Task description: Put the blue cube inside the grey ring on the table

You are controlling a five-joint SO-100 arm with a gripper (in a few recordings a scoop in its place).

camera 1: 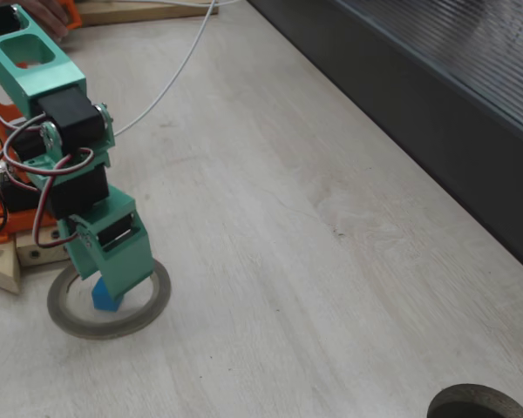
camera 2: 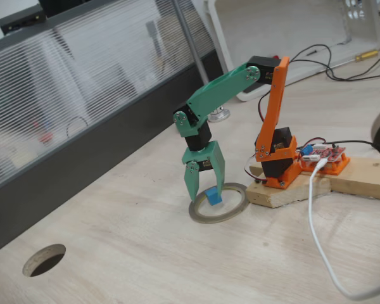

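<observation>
Inside the grey ring (camera 1: 70, 320) (camera 2: 231, 211) sits the blue cube (camera 1: 105, 296) (camera 2: 213, 197), resting on the table (camera 1: 314, 261) (camera 2: 145, 259) within the ring's opening. Directly over the cube hangs the green gripper (camera 1: 113, 283) (camera 2: 204, 192), fingers pointing down and spread apart to either side of the cube, gripping nothing. Beside the ring stands the arm's orange base (camera 2: 275, 158) on a wooden block (camera 2: 342, 180). Well away from the ring, a round hole (camera 2: 44, 259) opens in the table.
</observation>
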